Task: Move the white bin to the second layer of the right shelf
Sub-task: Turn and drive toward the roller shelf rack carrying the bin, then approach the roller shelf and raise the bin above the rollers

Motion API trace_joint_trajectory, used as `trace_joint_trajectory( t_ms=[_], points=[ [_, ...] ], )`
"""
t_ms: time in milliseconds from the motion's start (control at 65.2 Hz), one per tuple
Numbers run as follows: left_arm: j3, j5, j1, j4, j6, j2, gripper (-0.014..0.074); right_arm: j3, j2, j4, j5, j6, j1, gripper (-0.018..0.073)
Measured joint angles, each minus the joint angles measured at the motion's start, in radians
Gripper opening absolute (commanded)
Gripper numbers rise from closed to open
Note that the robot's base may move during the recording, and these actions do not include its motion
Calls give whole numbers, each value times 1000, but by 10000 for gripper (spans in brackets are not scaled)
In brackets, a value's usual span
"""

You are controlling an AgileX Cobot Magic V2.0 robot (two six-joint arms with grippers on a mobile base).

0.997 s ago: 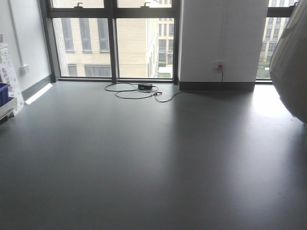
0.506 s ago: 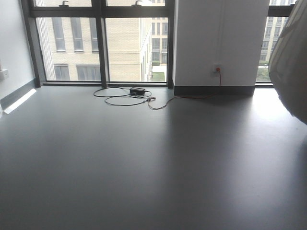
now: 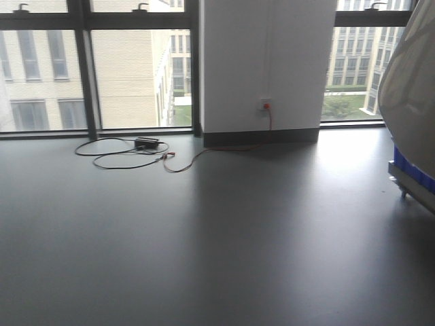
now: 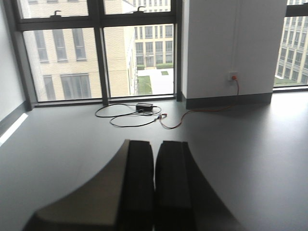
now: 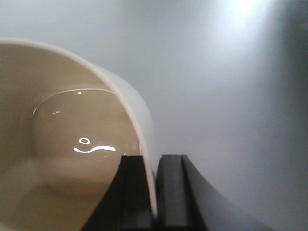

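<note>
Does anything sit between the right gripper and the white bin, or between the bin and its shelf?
Nothing at the grasp: the right gripper pinches the wall of the white bin. Only a corner of the shelf is in view, at the right edge behind the bin; the floor ahead shows only a cable by the window.

The front view looks low and level across the floor (image 3: pixel 238 244) to the windows (image 3: pixel 136 75) and white pillar (image 3: pixel 268 64). The left wrist view looks out over the left gripper (image 4: pixel 155 144). It shares that pillar and the coiled cable (image 4: pixel 127 115), both far ahead of the gripper. The right wrist view sits close behind the right gripper (image 5: pixel 156 161) and faces down on the white bin (image 5: pixel 62 120) rim pinched there.
</note>
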Motion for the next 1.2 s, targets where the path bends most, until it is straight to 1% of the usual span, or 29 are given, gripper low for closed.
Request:
trace_joint_trajectory(
  t_ms=[1196],
  points=[
    [0, 0, 0, 0, 0, 0, 85, 0, 0, 0, 0, 0, 0, 68]
  ],
)
